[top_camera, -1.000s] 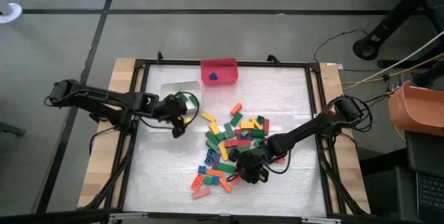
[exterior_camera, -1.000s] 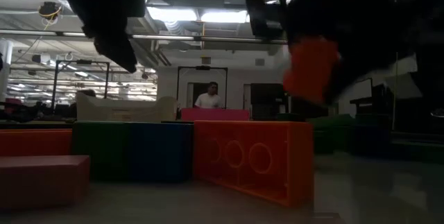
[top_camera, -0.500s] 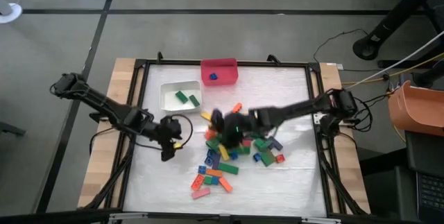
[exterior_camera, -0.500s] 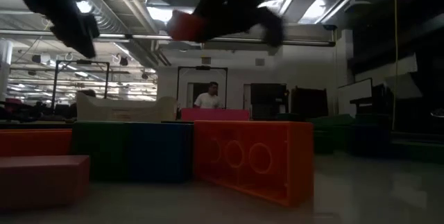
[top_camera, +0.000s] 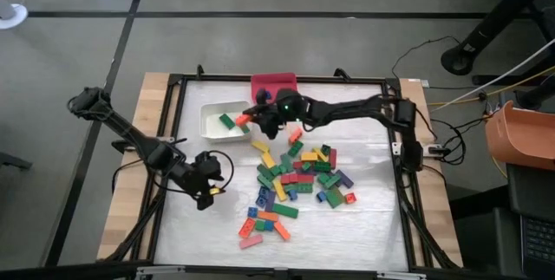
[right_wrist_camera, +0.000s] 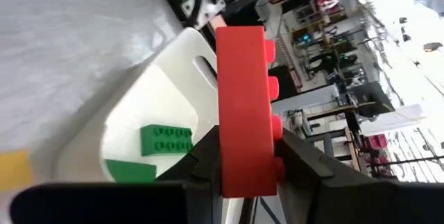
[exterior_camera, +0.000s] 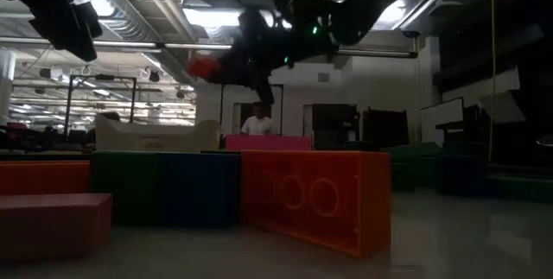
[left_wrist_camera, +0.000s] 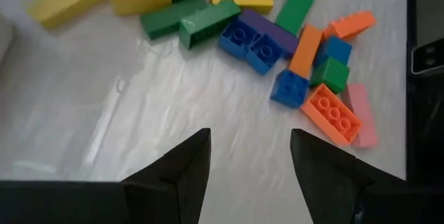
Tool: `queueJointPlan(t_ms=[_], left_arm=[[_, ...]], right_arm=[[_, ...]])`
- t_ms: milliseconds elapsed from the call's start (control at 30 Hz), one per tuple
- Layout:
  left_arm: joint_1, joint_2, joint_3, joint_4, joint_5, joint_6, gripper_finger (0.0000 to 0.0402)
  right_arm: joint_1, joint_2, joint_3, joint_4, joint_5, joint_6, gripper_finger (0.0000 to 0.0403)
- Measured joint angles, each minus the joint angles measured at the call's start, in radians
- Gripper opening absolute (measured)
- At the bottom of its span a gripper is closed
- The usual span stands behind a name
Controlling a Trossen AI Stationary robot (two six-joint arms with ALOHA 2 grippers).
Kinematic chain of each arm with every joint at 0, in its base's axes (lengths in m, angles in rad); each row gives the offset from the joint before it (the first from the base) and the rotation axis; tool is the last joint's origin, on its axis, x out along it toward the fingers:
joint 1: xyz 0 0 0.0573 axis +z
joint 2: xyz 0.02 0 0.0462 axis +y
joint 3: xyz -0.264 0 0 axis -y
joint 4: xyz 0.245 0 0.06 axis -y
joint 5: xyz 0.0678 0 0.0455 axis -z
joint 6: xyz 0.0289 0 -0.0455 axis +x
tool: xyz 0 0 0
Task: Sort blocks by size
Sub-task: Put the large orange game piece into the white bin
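Observation:
The blocks (top_camera: 290, 176) lie in a loose many-coloured pile mid-table, also seen in the left wrist view as blocks (left_wrist_camera: 277, 37). My right gripper (top_camera: 251, 117) reaches from the right to the white bin (top_camera: 212, 128) and is shut on a long red brick (right_wrist_camera: 243, 92). That brick (exterior_camera: 202, 67) is in the air. Two green bricks (right_wrist_camera: 166, 139) lie in the white bin (right_wrist_camera: 139, 106). My left gripper (top_camera: 208, 193) hovers left of the pile, open, with nothing between its fingers (left_wrist_camera: 187, 161). My right gripper pinches the long red brick near its one end (right_wrist_camera: 243, 158) between its two fingers, one on the studded face (right_wrist_camera: 277, 123), one on the opposite face. The fingers come almost level from the table's right. The brick sticks out past the fingertips, clear of the table, at the white bin's right rim.
A red bin (top_camera: 276, 81) stands at the far edge, partly under my right arm. Bare white table lies around my left gripper and along the near edge. A person (exterior_camera: 257, 123) stands in the room far behind the table.
My right gripper has carried the red brick up from the near side of the pile, toward the far left, to the white bin. My left gripper has swung away from the white bin toward the near edge, staying open.

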Motion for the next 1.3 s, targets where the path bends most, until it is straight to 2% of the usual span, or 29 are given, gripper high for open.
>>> queueJointPlan(t_ms=[267, 533, 733, 933, 1100, 1300], left_arm=[[-0.014, 0.000, 0.000, 0.030, -0.084, 0.014, 0.0186], [-0.014, 0.000, 0.000, 0.048, -0.099, 0.035, 0.0186], [-0.014, 0.048, 0.000, 0.053, -0.126, 0.035, 0.0186], [-0.014, 0.143, 0.000, 0.085, -0.126, 0.035, 0.0186], [-0.013, 0.218, 0.000, 0.150, -0.125, 0.035, 0.0186], [-0.028, 0.289, 0.000, 0.265, -0.121, 0.055, 0.0186]], right_arm=[[-0.020, 0.088, -0.001, 0.157, 0.000, 0.010, 0.0096], [-0.019, 0.092, -0.001, 0.168, 0.001, 0.021, 0.0100], [-0.020, 0.092, -0.001, 0.172, 0.002, 0.103, 0.0158], [-0.020, 0.092, -0.001, 0.173, 0.002, 0.110, 0.0213], [-0.020, 0.090, -0.001, 0.168, 0.026, 0.121, 0.0224], [-0.019, 0.014, 0.000, 0.019, 0.047, 0.160, 0.0214]])
